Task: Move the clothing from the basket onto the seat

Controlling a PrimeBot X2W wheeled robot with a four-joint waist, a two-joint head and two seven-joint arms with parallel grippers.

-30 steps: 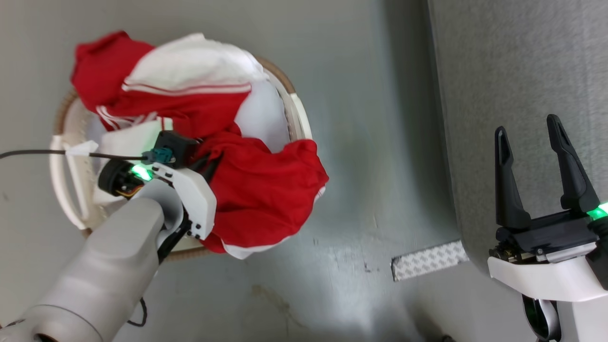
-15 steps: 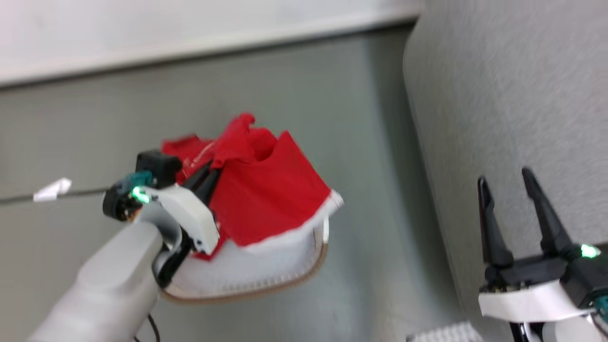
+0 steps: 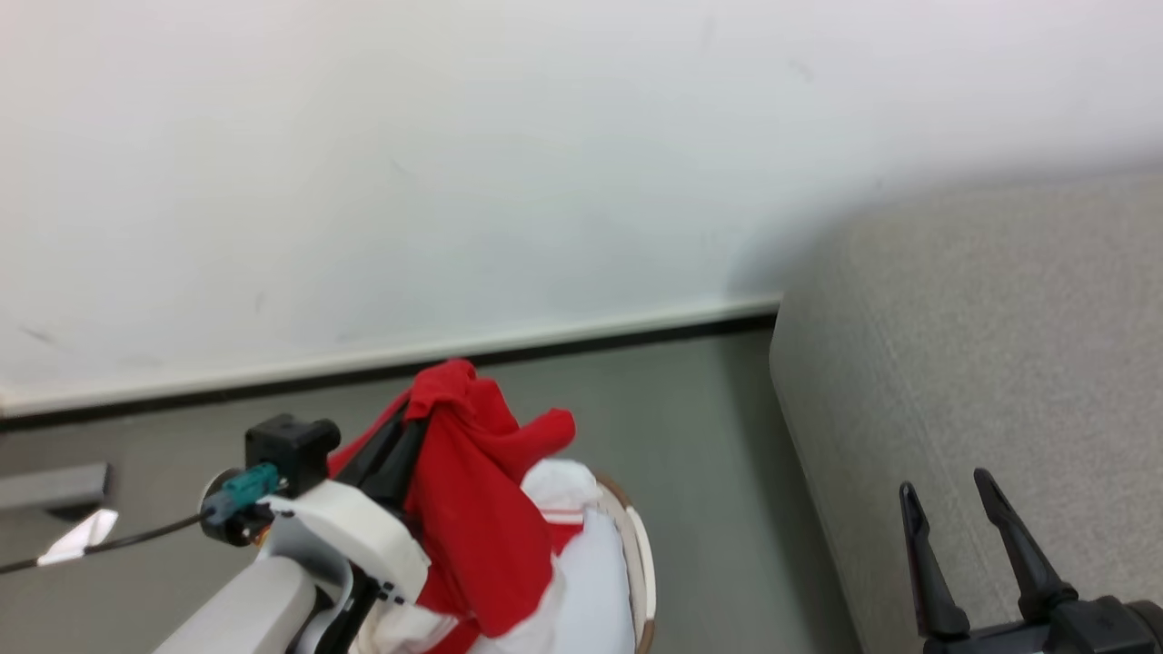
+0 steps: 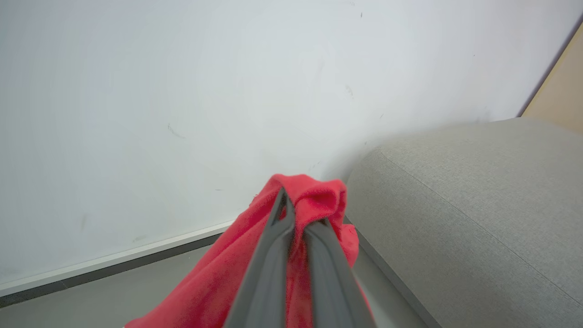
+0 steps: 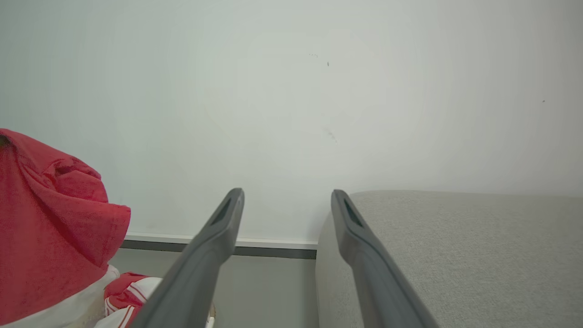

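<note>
Left gripper (image 3: 404,440), in the head view, is clamped on a fold of soft red fabric clothing (image 3: 477,518) with a white hem. The fabric hangs down from its two dark fingers. Directly beneath the gripper sits the small oval cream-white plastic basket (image 3: 641,563) with a brown rim. More red-and-white clothing is heaped inside it, and the hanging hem appears to touch that heap. Well off to this gripper's right stands the large grey fabric-upholstered seat (image 3: 981,363), with bare grey floor (image 3: 709,472) between. Right gripper (image 3: 945,486) hovers just before the seat's side, fingers apart and empty. It is nearer the seat, but the left one has the load.

In the left wrist view, the left gripper (image 4: 298,214) has its fingers pressed together on a bunch of red cloth (image 4: 205,287), which drapes over the tips and down to their left. The seat's rounded top (image 4: 478,205) lies ahead and to the right of the fingertips, backed by a pale wall (image 4: 182,91).

In the right wrist view, the right gripper (image 5: 287,196) has its fingers spread with nothing between them. The red cloth (image 5: 50,228) hangs far to their left, and the seat (image 5: 455,250) begins just beside the right finger.

The coming move looks like a handover, with the right gripper closing on the red cloth as the left one lets go.
</note>
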